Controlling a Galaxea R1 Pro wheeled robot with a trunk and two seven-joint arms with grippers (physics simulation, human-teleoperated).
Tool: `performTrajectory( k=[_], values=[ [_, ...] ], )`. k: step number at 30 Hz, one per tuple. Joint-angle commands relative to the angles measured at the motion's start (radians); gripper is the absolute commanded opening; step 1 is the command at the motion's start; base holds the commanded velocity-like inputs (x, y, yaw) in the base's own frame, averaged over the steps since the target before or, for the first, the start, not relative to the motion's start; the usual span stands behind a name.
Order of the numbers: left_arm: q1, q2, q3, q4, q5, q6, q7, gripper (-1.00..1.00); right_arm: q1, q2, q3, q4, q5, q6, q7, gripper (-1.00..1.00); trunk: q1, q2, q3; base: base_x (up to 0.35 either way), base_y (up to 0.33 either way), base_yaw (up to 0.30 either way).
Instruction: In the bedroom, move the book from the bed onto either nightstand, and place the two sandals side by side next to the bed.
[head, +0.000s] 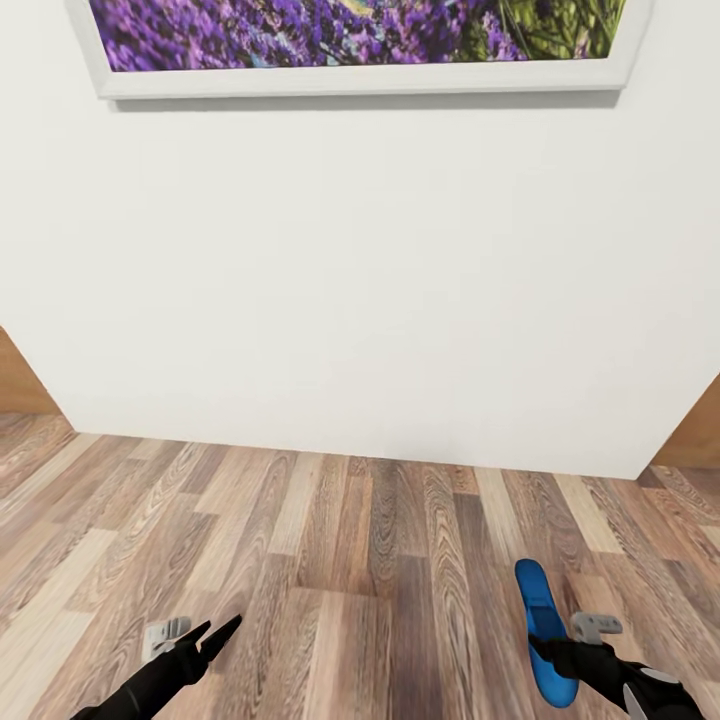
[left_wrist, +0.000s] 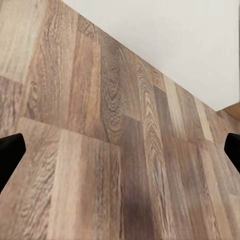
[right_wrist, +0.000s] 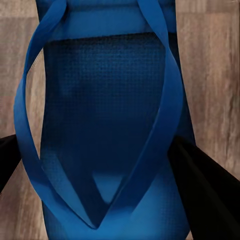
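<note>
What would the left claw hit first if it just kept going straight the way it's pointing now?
Probably the wood-plank floor: the left claw is open and empty, and its wrist view looks along the fingers at bare planks, with the white wall beyond. Depth is hard to judge.

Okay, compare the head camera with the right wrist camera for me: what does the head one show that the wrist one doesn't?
The head view alone takes in the white wall, the framed lavender picture and the empty left gripper. The right wrist view alone gives a close look at the blue straps meeting in a V and the textured footbed. Both show the blue sandal held in the right gripper above the wood-plank floor.
</note>
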Motion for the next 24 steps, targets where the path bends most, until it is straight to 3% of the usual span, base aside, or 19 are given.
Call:
performTrajectory(
  k=[1, 13, 19, 20, 24],
  values=[
    [0.0, 0.0, 0.001, 0.0, 0.009, 0.01, -0.003, 1.0, 0.0, 0.001, -0.004, -0.001, 0.0, 0.007, 0.004, -1.0, -0.001, 0.0, 0.003, 0.0, 0.0, 0.0],
    [0.0, 0.0, 0.0, 0.005, 0.006, 0.01, -0.001, 1.0, 0.0, 0.002, -0.004, 0.0, 0.005, 0.003, 0.003, -1.0, -0.006, 0.003, 0.05, 0.0, 0.0, 0.0],
    [0.0, -0.003, -0.005, 0.048, -0.046, 0.001, 0.004, 1.0, 0.0, 0.008, -0.003, 0.058, 0.007, -0.046, -0.002, -1.0, -0.009, 0.004, 0.073, 0.0, 0.0, 0.0],
    [0.0, -0.004, -0.006, 0.084, -0.08, -0.029, 0.018, 1.0, 0.0, 0.009, -0.002, 0.116, 0.007, -0.08, -0.003, -1.0, -0.009, 0.004, 0.077, 0.0, 0.0, 0.0],
    [0.0, -0.004, -0.007, 0.148, -0.12, -0.097, 0.051, 1.0, 0.0, 0.011, -0.001, 0.165, 0.007, -0.107, -0.004, -1.0, -0.011, 0.005, 0.092, 0.0, 0.0, 0.0]
  ],
)
